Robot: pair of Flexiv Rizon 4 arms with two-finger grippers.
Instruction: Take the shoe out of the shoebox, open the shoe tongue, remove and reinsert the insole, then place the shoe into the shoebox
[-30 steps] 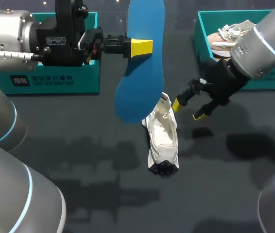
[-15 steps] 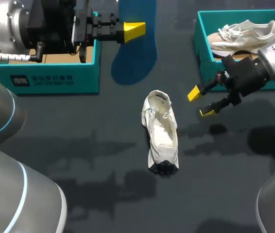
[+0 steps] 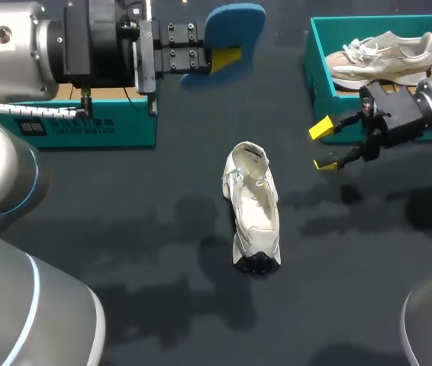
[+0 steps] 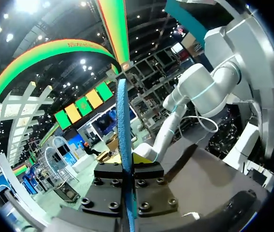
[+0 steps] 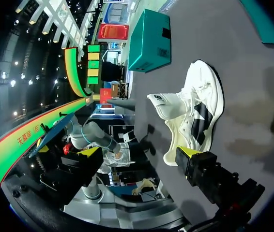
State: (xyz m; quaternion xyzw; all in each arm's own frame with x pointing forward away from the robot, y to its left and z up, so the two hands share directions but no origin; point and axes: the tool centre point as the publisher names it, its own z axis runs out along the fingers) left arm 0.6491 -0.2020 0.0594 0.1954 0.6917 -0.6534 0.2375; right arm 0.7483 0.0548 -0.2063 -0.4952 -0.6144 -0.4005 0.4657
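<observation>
Item 1, shoe: white low trainer, lies on dark table approx. mid, between the two arms, laces and opening facing up. No gripper touches it. Est. light. Upper is soft and will collapse if pinched, sole and heel collar stiffer. Best hold = heel collar or sidewall near sole, not laces/tongue

Item 2, insole: blue, out of the shoe, held in the air over table's far side, near left teal box. Left wrist view shows it edge-on between the fingers. Est. v. light thin foam, floppy. Will bend and swing when held at one end only. For reinsertion, judged better to lead w/ one end into the opening while other arm steadies shoe

Item 3, left gripper: clamped on insole, fingers close together, contact both sides

Item 4, right gripper: fingers spread wide, nothing held, hangs just beside right teal box's near wall, apart from shoe. Right wrist view has shoe ahead of it

Item 5, left teal box: bare floor showing, prob. the shoe's own. Right teal box: holds 2nd shoe, beige/white

Status: insole out, reinsert pending. Risk = insole folds at opening, or shoe slides on table
</observation>
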